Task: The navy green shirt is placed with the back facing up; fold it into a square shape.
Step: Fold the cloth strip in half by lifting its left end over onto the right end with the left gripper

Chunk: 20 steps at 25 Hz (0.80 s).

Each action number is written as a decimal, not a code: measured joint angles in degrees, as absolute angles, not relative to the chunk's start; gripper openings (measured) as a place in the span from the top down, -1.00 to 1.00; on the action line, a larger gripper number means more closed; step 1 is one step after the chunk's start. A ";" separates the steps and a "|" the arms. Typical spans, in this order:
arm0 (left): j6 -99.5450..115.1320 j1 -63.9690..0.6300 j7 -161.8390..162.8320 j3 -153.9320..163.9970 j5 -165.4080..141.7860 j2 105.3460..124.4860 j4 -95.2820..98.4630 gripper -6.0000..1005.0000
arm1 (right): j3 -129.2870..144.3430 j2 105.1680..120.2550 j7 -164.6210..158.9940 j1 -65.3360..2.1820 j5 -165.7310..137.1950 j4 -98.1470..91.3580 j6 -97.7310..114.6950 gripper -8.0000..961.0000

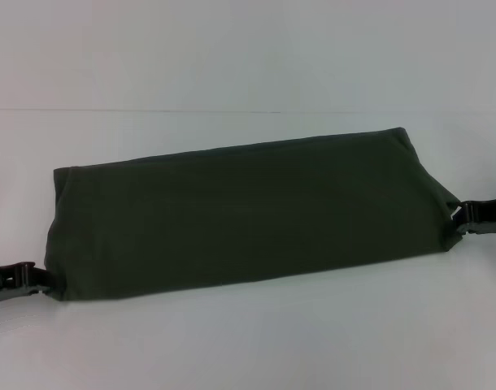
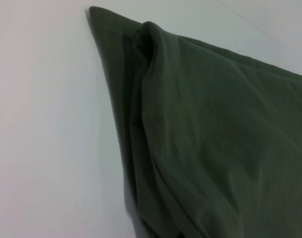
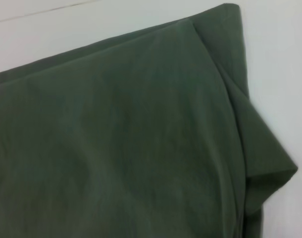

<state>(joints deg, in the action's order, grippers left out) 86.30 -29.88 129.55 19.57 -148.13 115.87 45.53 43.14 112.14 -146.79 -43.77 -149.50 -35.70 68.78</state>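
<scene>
The dark green shirt [image 1: 248, 215] lies plain side up on the white table, folded into a long band that runs from near left to far right. My left gripper [image 1: 30, 279] sits at the band's near-left corner, shut on the cloth edge. At the right end my right gripper [image 1: 467, 215] pinches the cloth, which is drawn to a point there. In the left wrist view the shirt [image 2: 210, 129] shows layered folds that converge toward the camera. The shirt [image 3: 131, 139] fills the right wrist view, a sleeve flap sticking out at one side. No lettering shows.
The white table [image 1: 248, 341] surrounds the shirt on all sides. A faint seam line [image 1: 150, 110] crosses the table behind the shirt. Nothing else stands on the surface.
</scene>
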 joint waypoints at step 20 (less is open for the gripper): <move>92.71 -30.20 128.32 18.81 -149.02 114.62 46.95 0.89 | 40.61 110.78 -139.83 -40.87 -147.23 -36.31 80.13 0.95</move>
